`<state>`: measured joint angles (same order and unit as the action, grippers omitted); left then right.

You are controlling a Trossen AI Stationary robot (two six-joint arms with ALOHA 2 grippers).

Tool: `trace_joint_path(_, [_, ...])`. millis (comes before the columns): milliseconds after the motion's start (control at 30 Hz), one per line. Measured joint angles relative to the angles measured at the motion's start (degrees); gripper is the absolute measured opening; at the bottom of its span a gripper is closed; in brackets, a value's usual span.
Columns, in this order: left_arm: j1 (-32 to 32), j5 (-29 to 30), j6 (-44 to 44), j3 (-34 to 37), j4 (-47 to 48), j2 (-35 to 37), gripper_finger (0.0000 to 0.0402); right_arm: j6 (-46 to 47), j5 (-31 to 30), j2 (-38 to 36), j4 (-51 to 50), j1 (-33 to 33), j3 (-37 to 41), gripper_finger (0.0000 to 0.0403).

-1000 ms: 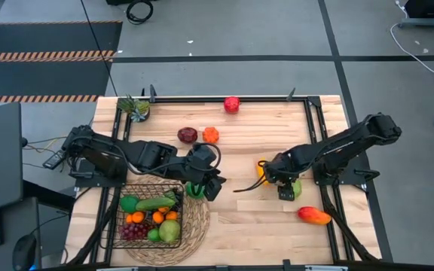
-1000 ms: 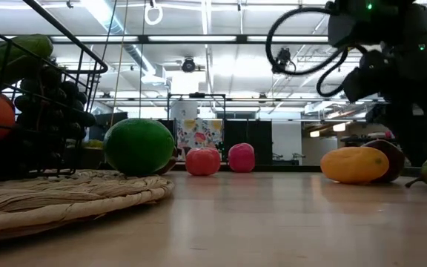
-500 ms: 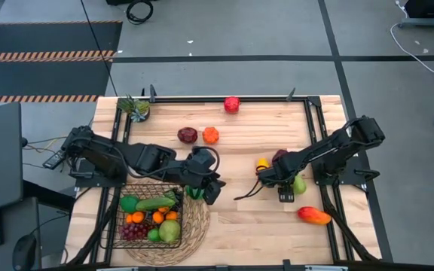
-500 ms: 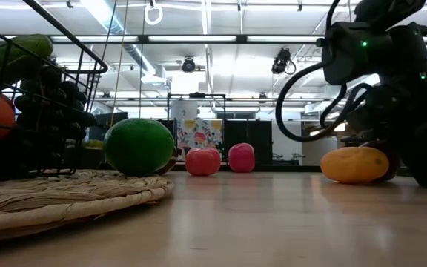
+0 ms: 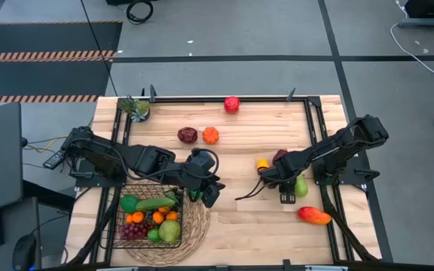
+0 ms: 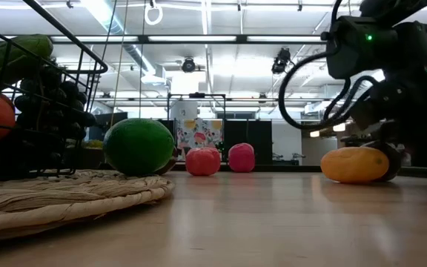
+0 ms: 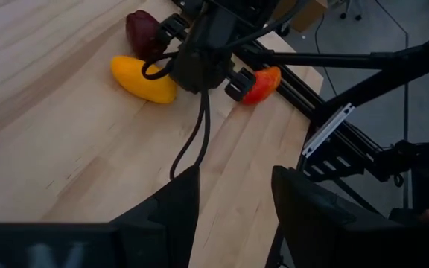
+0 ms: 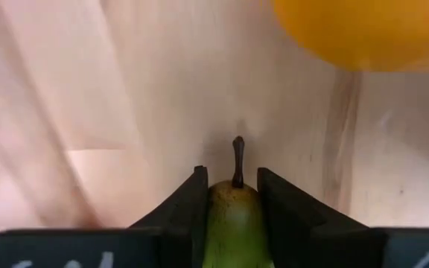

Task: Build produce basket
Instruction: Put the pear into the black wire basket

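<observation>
Right tool (image 8: 229, 205) closed on the pear (image 8: 233, 216).
It was near the bench's right edge. Left tool (image 7: 233, 201), half open and empty, hovered beside the basket (image 5: 119, 223).

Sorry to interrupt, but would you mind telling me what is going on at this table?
The robot is filling a black wire basket with toy produce. The right gripper has closed on a green pear on the table's right side, beside a yellow squash. The left gripper hovers by the basket, fingers apart and empty.
</observation>
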<state>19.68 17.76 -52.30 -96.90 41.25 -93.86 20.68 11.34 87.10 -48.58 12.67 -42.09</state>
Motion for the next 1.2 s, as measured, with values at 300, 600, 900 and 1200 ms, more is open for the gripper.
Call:
trace_joint_path(300, [-0.02,0.0,0.45,0.0,0.0,0.0,0.0174,4.62,1.15,-7.98,1.63,-0.12,-5.27,0.0105])
trace_joint_path(600, [0.09,3.23,9.47,0.02,-5.77,0.11,0.0174,9.06,-1.1,-13.74,14.8,-0.2,-16.52,0.0104])
trace_joint_path(900, [0.04,3.28,21.1,0.02,-12.17,0.11,0.0174,6.92,-0.76,-12.32,20.84,0.07,-25.78,0.0104])
trace_joint_path(1200, [0.04,3.26,30.59,0.02,-13.5,0.09,0.0174,7.9,0.46,-12.03,28.24,0.45,-28.39,0.0104])
